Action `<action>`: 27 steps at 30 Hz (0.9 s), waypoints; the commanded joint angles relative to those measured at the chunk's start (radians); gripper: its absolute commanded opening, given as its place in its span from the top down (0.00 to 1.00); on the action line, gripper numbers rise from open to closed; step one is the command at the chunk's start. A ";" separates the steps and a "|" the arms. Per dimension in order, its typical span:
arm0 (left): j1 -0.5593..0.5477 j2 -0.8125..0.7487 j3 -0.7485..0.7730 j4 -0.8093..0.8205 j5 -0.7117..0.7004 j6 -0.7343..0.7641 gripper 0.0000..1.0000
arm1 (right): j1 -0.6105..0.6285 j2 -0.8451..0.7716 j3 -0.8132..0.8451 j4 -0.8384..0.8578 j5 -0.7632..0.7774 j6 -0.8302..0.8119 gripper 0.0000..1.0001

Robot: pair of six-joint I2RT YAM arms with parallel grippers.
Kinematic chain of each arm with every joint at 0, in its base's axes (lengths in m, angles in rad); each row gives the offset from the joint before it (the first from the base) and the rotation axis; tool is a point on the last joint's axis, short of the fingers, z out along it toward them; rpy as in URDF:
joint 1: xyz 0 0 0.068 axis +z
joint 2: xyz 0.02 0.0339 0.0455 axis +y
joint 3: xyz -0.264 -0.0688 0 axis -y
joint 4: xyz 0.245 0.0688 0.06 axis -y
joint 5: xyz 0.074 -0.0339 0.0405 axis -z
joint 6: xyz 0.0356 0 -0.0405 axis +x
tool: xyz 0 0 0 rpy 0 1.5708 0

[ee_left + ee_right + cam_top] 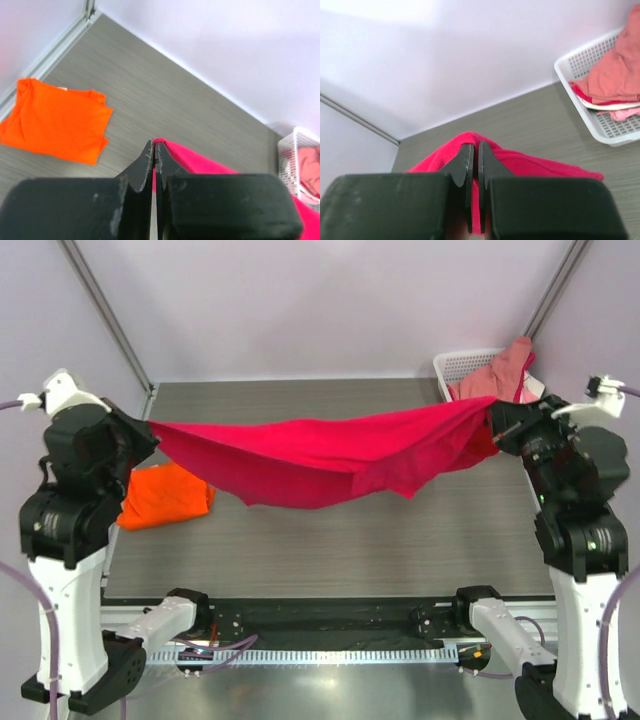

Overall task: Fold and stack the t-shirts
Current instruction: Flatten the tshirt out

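Note:
The crimson-red t-shirt point(320, 455) hangs stretched in the air between both arms, sagging in the middle above the table. My left gripper point(148, 426) is shut on its left end; the red cloth point(200, 160) is pinched between the fingers in the left wrist view. My right gripper point(492, 412) is shut on its right end; the cloth point(540, 165) drapes over the fingertips in the right wrist view. The orange t-shirt point(165, 495) lies folded flat on the table at the left, below the left gripper; it also shows in the left wrist view point(55, 120).
A white lattice basket point(462, 368) stands at the back right corner with pinkish garments point(505, 375) piled in it; it shows in the right wrist view point(590, 120) too. The grey table point(330, 540) ends at walls behind and a rail at the left.

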 commanded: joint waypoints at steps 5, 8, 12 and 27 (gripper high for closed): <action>0.007 -0.036 0.104 -0.111 -0.039 0.032 1.00 | -0.005 -0.119 0.016 -0.108 -0.081 0.005 0.99; 0.007 -0.048 0.104 -0.115 -0.030 0.035 1.00 | -0.004 -0.162 -0.003 -0.152 -0.145 0.019 0.99; 0.007 -0.045 0.075 -0.088 -0.045 0.045 1.00 | -0.004 -0.194 -0.023 -0.180 -0.190 0.039 0.99; 0.032 0.226 -0.264 0.213 0.108 -0.030 1.00 | -0.004 0.410 -0.180 0.220 -0.207 0.083 0.97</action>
